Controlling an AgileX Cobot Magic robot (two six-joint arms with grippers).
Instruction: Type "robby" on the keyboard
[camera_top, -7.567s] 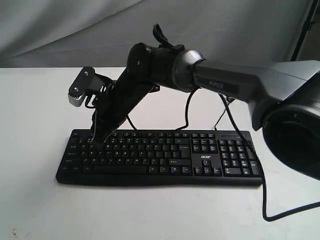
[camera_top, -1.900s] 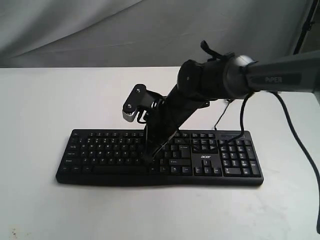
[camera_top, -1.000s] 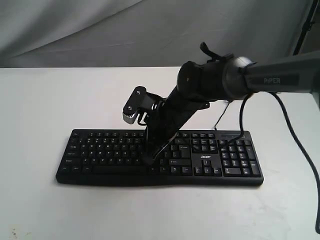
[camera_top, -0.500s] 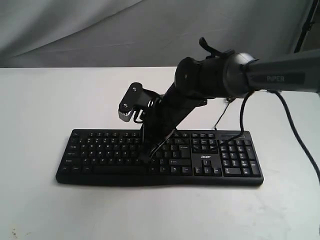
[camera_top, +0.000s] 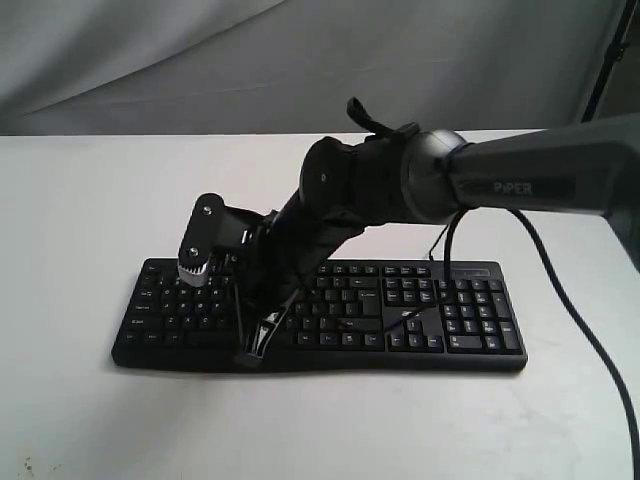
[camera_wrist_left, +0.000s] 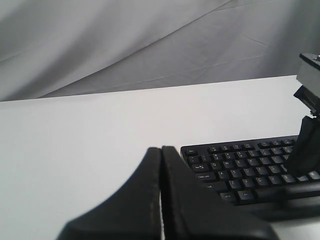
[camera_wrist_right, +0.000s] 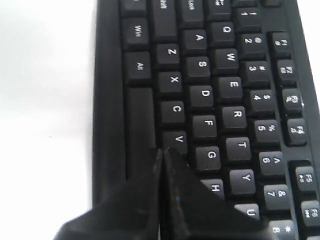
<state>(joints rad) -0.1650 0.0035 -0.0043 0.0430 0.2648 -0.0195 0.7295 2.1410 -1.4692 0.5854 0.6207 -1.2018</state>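
Right claw (camera_top: 256, 342) over keyboard (camera_top: 450, 315)
Exterior: we see the keyboard on a white table (camera_top: 80, 400), the claw tip at its front edge. Left wrist: left claw (camera_wrist_left: 161, 190) clenched, keyboard just beyond. Right wrist: right claw (camera_wrist_right: 162, 156) clenched, tip beside the V key (camera_wrist_right: 179, 140).

The wide black keyboard (camera_top: 470, 320) is seen to be made of matt plastic, its keycaps faintly sheened and printed with small white legends. The white table (camera_top: 80, 200) is shown as smooth and matt. The grey backdrop (camera_top: 150, 60) is recognised as soft, creased cloth. The grey arm housing (camera_top: 540, 175) is finished in a satin sheen, while the black fingers (camera_wrist_right: 135, 205) of the right gripper (camera_wrist_right: 161, 152) are given a dull, slightly grainy surface.
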